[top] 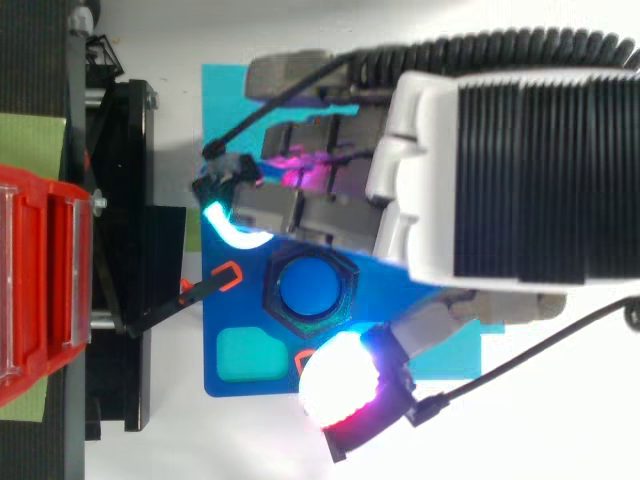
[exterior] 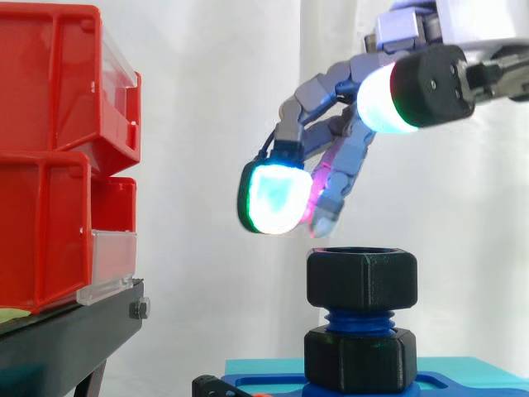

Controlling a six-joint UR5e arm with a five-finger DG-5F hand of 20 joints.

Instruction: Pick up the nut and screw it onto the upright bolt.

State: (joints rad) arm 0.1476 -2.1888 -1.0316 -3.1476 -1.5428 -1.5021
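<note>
1. Robot hand (exterior: 326,87) comes in from the right in the side view and hangs over the bolt. Its fingers are loosely bent and released, grasping nothing. The glowing fingertips (exterior: 273,198) point down and to the left. The lowest of them is just above the nut, with a thin strip of background between the two.
2. White curtain (exterior: 207,83) hangs behind everything.
3. Red bins (exterior: 50,165) are stacked at the left, their clear front lips facing right.
4. Black stand (exterior: 66,339) carries the bins and ends well left of the bolt.
5. Cyan base (top: 225,90) lies on the white surface (top: 250,440) just right of the stand, and the blue plate (top: 235,310) lies on top of it.
6. Bolt (exterior: 361,318) stands upright on the blue plate. Its blue thread shows between the collar and the nut, and from above its round blue end shows inside the nut.
7. Black hex collar (exterior: 359,358) sits at the foot of the bolt, on the plate.
8. Nut (exterior: 361,279), black and six-sided, sits level on the top of the bolt. From above it lies between a cyan-glowing pad and a white-glowing pad, touching neither.
9. Teal pocket (top: 250,355) is set in the plate beside the bolt.
10. Orange mark (top: 228,275) sits on the plate's left edge.
</note>
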